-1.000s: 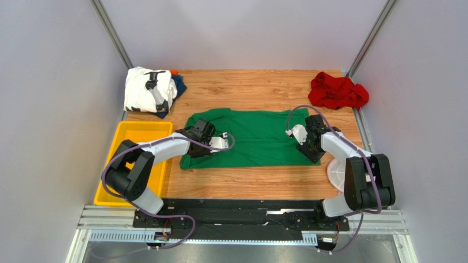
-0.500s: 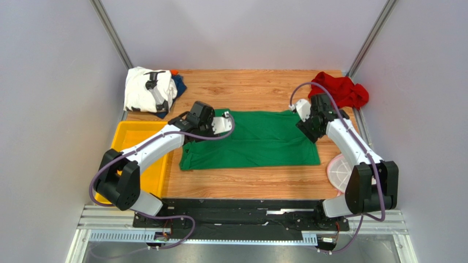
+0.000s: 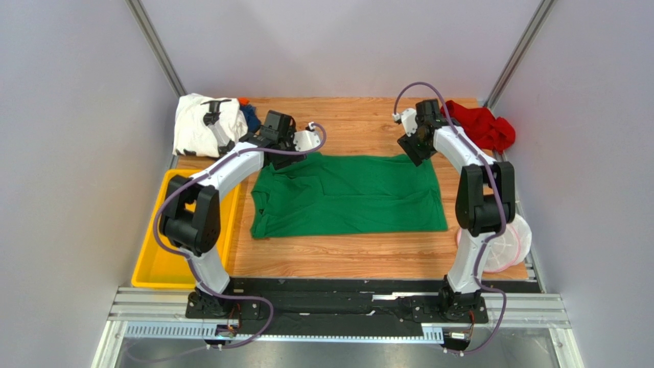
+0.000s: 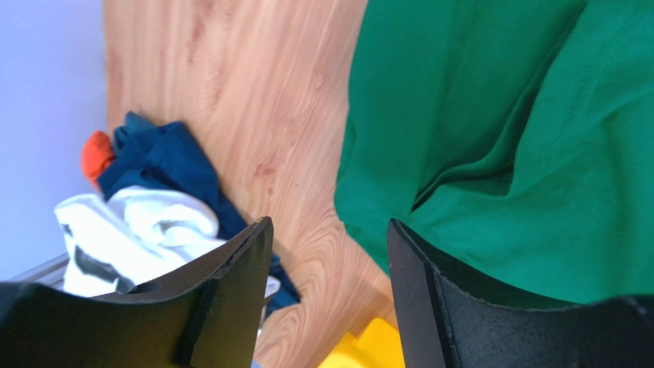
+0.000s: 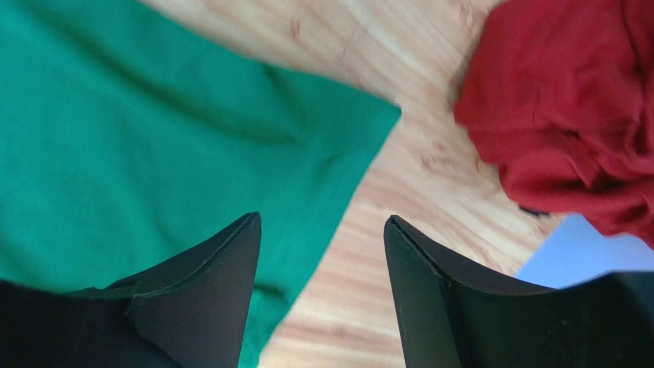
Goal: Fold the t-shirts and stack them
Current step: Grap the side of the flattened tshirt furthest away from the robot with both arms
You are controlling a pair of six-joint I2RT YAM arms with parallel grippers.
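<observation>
Left gripper hovers spread above the green t-shirt's far-left corner; right gripper, likewise spread, hovers above its far-right corner, near the red t-shirt.

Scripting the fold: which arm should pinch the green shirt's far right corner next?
Right, probably: the right gripper hangs open beside that green shirt corner; the left gripper is at the far left one.

I see the green shirt lying spread out in the middle of the wood table. My left gripper is by its far left corner and my right gripper by its far right corner. The white shirt sits far left, the red shirt far right.
</observation>
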